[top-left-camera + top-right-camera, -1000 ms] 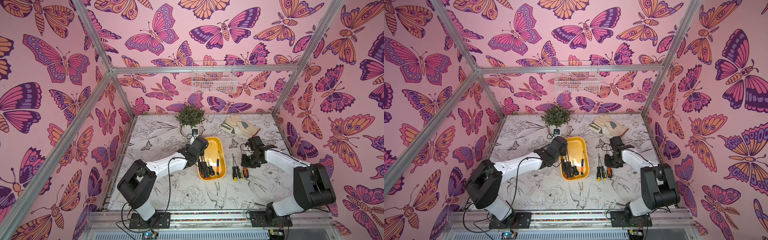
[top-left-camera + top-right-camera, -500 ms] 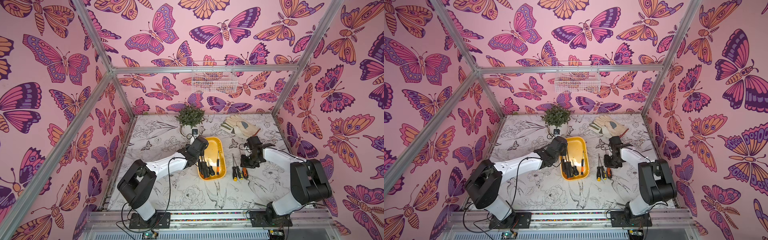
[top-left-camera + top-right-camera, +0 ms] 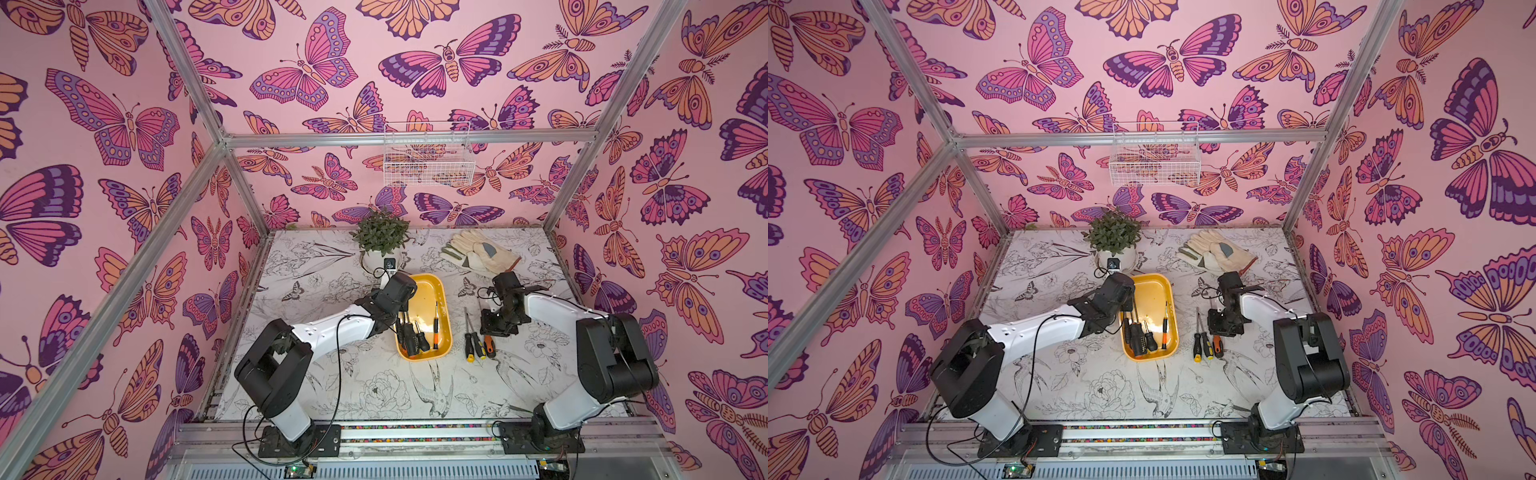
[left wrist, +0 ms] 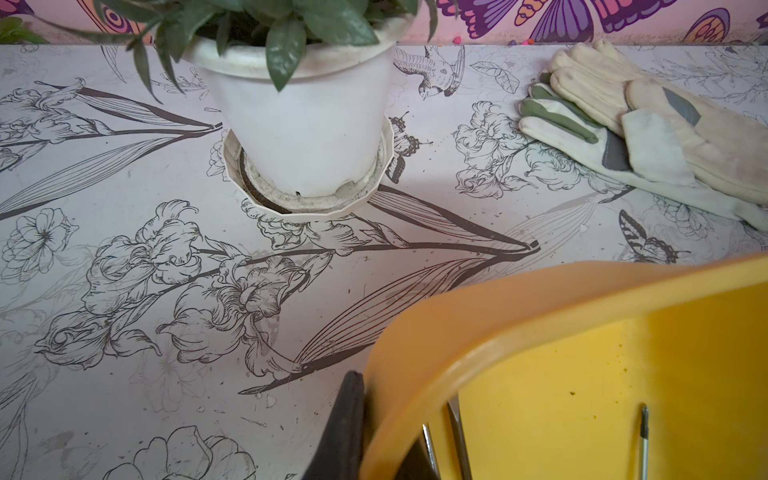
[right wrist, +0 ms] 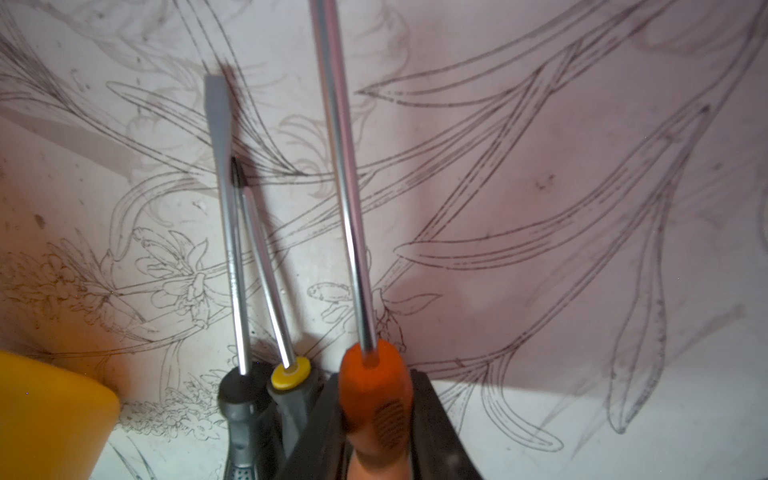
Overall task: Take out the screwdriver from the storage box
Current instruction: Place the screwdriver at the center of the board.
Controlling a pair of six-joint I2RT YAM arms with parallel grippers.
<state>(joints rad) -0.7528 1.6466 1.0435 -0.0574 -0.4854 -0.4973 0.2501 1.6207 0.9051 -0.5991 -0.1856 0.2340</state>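
One storage box (image 3: 428,291) at the left jaws, holding one small orange screwdriver (image 3: 1165,334) and about three dark-handled screwdrivers (image 3: 1139,338). One orange-handled screwdriver (image 5: 376,395) between the right jaws, two grey-handled screwdrivers (image 5: 237,390) beside them. Two gloves (image 3: 478,253), one plant (image 3: 380,237), one wire basket (image 3: 428,166).

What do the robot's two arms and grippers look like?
The left arm and right arm match: smooth white link shells between bulky black joint housings, with thin black cables looping loosely alongside. The left gripper and right gripper are black, with flat dark fingers. No markings are legible.

White arm links (image 3: 328,328), black joint housings (image 3: 272,370), loose black cables (image 3: 336,374), black base plates (image 3: 328,440).
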